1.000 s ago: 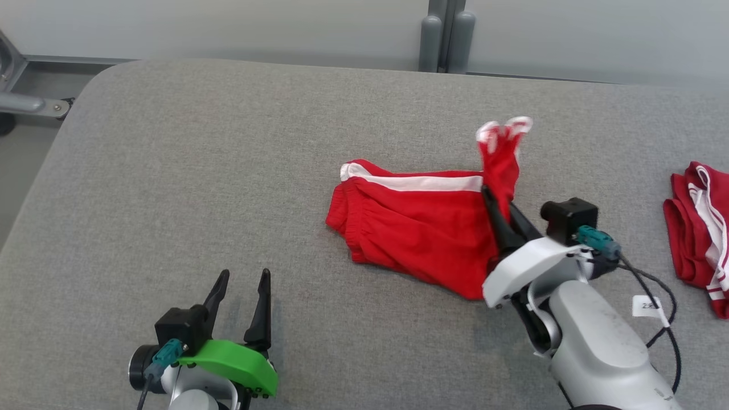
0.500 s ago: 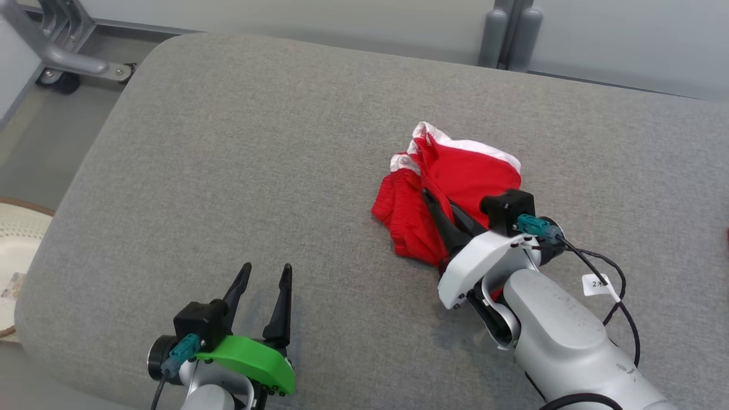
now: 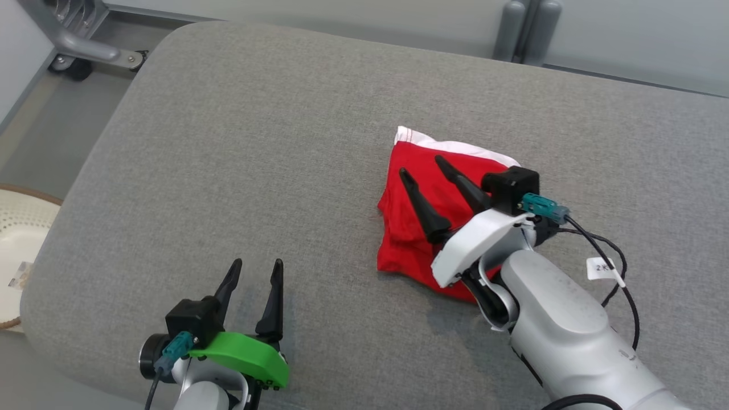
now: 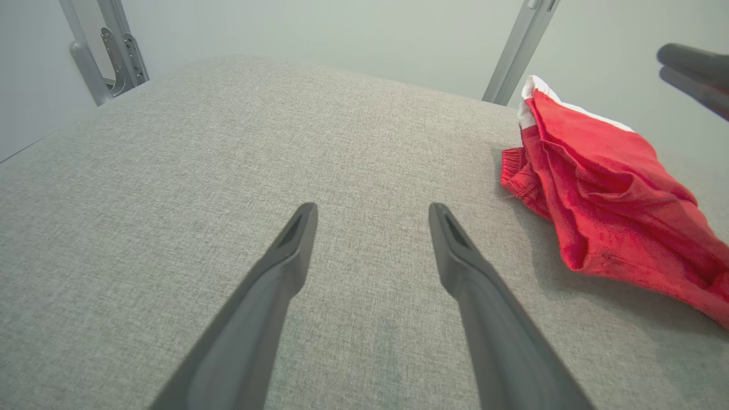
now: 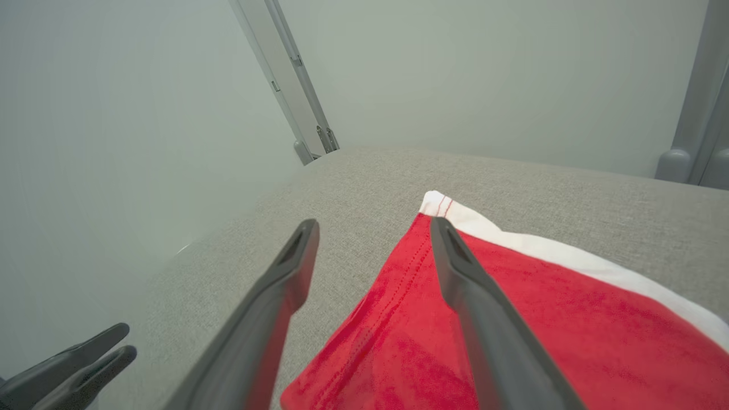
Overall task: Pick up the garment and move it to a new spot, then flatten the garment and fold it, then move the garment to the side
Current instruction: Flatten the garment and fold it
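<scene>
Left end effector [image 3: 257, 263]: unchanged, fingers spread wide and empty, hovering over the grey tabletop [image 3: 228, 142] at lower left. Garment [image 3: 398, 245], red with white trim: no longer lifted at one corner, it lies folded over in a flatter heap mid-tabletop. Right end effector [image 3: 420, 165]: pinched on the cloth a second ago, its fingers are now spread apart just above it, gripping nothing.

The head camera looked steeply down on the grey desk [image 3: 228, 142] from above. Both wrist cameras sat low and close over it, facing along the left pincer [image 4: 371, 209] and the right pincer [image 5: 373, 222]. All three views shared the red garment [image 3: 398, 245].
</scene>
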### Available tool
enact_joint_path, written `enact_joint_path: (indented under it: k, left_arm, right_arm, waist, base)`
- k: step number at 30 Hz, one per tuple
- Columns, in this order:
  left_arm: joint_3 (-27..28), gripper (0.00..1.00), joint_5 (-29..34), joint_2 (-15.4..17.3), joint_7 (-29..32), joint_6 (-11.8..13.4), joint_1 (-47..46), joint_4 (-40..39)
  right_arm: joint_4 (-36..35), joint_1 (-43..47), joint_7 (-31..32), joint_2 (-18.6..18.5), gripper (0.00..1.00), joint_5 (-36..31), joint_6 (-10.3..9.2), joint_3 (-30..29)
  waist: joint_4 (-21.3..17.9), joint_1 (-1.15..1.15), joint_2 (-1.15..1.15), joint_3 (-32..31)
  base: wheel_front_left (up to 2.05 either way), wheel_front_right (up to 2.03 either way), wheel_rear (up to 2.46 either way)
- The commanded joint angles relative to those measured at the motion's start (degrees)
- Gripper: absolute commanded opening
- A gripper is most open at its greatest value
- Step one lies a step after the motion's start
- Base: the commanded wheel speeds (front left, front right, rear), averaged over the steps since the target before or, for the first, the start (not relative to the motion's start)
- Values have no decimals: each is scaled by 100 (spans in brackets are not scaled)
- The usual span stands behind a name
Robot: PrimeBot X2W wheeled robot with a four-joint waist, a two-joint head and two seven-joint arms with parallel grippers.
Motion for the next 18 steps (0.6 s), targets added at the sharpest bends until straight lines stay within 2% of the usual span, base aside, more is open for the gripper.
enact_joint_path:
  k: [1, 11, 18]
  left_arm:
    - [101, 100, 90, 17, 5, 38, -60, -53]
    - [622, 100, 518, 16, 6, 139, 139, -310]
    - [1127, 100, 1017, 22, 6, 91, 313, -456]
  right_arm:
    - [-129, 192, -10, -34, 100, -214, -9, -294]
    - [-755, 1129, -11, -26, 100, -1376, -8, -2031]
    - [-1427, 2021, -11, -22, 100, -2123, -8, -3131]
  waist:
    - [-251, 0, 0, -108]
    - [-990, 0, 0, -264]
    - [-1514, 0, 0, -386]
  base:
    - [0, 0, 0]
    - [0, 0, 0]
    - [0, 0, 0]
